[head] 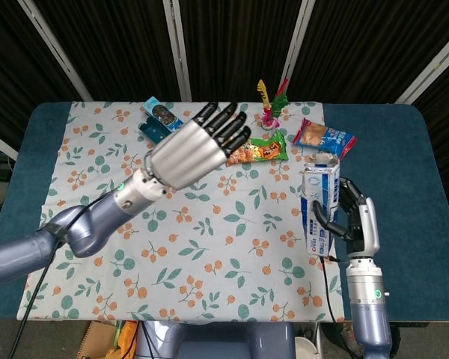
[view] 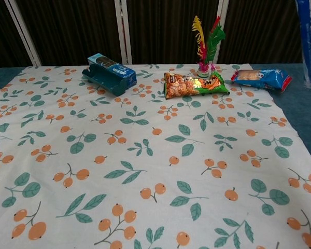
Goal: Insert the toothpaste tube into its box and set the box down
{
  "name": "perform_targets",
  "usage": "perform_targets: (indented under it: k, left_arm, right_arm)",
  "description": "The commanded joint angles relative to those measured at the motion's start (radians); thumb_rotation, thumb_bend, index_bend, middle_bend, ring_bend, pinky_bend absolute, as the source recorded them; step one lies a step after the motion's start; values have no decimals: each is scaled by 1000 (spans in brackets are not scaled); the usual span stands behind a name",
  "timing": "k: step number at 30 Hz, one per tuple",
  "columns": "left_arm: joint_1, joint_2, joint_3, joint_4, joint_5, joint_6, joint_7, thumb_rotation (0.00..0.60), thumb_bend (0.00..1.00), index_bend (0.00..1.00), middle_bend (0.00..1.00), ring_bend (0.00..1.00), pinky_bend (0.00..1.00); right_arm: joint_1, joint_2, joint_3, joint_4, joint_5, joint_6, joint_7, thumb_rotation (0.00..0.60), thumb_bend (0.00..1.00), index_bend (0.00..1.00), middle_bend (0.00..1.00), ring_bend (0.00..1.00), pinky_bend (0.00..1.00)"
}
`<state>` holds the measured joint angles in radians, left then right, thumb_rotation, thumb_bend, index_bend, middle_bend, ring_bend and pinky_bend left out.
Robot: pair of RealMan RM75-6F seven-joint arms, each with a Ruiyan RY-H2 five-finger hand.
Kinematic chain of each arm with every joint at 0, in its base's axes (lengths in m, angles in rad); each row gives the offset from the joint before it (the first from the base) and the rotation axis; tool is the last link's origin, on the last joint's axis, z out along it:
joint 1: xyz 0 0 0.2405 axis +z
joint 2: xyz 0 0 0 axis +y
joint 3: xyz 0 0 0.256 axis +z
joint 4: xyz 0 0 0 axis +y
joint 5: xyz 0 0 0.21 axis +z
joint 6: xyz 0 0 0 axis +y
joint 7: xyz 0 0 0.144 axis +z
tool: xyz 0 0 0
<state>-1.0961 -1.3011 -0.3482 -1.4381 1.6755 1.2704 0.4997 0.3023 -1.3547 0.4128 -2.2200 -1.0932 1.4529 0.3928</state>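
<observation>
Room lies wide across the cloth (head: 209, 247) beneath your left hand (head: 198, 148), fingers apart, holding nothing. Your right hand (head: 353, 224) clamps the upright toothpaste box (head: 318, 202) (print unreadable) near the table (head: 411, 224) edge.

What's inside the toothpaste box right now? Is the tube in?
The toothpaste box stands upright in the right hand, top flaps open. Its interior is hidden from both views, so the tube cannot be confirmed; no tube shows elsewhere.

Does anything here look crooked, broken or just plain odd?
Only the toothpaste box: the right hand holds it upright above the table with its top flaps open and ragged. Nothing looks spilled.
</observation>
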Motion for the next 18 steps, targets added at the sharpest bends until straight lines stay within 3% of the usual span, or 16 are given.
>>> perform_targets:
  k: [1, 10, 15, 18]
  left_arm:
    - [149, 83, 99, -88, 9, 106, -42, 600, 0, 339, 321, 276, 404]
    - [499, 102, 347, -141, -18, 298, -141, 600, 0, 328, 323, 276, 403]
    - [657, 52, 444, -93, -53, 366, -226, 600, 0, 315, 323, 276, 403]
    - [720, 29, 489, -59, -64, 371, -267, 600, 0, 309, 317, 276, 403]
  right_arm:
    - [-12, 24, 5, 25, -16, -13, 22, 600, 415, 553, 577, 486, 424]
    - [-51, 17, 46, 35, -29, 23, 151, 600, 415, 553, 577, 486, 424]
    - [-66, -2, 83, 19, -31, 68, 199, 600, 415, 551, 577, 487, 424]
    - [-70, -6, 77, 21, -43, 74, 190, 600, 416, 534, 577, 486, 424]
